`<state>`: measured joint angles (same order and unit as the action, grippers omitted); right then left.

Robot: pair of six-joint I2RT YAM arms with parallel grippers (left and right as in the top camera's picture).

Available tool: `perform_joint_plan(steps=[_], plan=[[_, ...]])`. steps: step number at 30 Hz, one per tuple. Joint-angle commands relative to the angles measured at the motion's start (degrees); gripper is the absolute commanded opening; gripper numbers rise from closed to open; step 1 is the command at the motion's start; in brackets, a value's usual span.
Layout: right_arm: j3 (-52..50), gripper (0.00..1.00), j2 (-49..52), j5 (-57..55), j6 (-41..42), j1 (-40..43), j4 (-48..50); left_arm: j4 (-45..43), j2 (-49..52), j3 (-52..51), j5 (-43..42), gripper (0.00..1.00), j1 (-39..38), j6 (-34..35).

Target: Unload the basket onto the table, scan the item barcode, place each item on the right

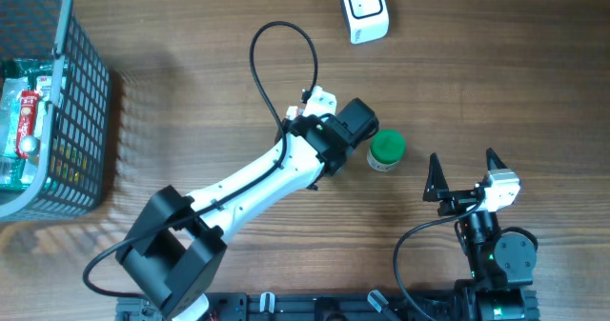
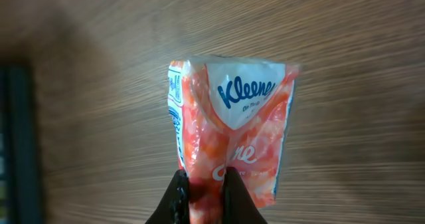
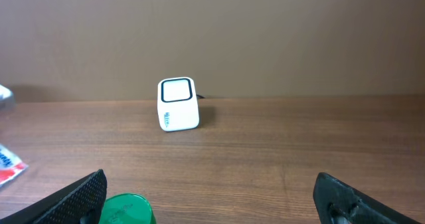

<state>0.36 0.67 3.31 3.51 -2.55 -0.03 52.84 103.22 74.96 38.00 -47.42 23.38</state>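
Note:
An orange and pink Kleenex tissue pack (image 2: 232,124) fills the left wrist view, hanging above the wooden table. My left gripper (image 2: 206,179) is shut on its lower edge, one black finger on each side. No barcode shows on the face turned to the camera. In the overhead view my left wrist (image 1: 355,123) covers the pack. The white scanner (image 1: 365,10) stands at the far edge of the table, its window (image 3: 176,91) facing my right gripper (image 3: 212,197). That gripper (image 1: 467,171) is wide open and holds nothing.
A green-lidded jar (image 1: 386,150) stands just right of my left wrist and shows beside the right gripper's left finger (image 3: 126,209). A grey wire basket (image 1: 81,121) with several packaged goods sits at the table's left edge.

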Motion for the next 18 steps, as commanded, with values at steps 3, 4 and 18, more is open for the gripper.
perform_joint_plan(steps=[3,4,18], plan=[[-0.07,1.0,-0.39,-0.63,-0.48,0.26,0.13,3.56,9.03,0.81,11.63,0.04,-0.31,0.48],[-0.07,1.0,-0.39,-0.63,-0.5,0.26,0.13,3.61,10.01,0.81,12.2,0.04,-0.31,1.81],[-0.07,1.0,-0.39,-0.63,-0.48,0.26,0.13,1.42,14.36,0.81,7.23,0.04,0.61,13.11]])
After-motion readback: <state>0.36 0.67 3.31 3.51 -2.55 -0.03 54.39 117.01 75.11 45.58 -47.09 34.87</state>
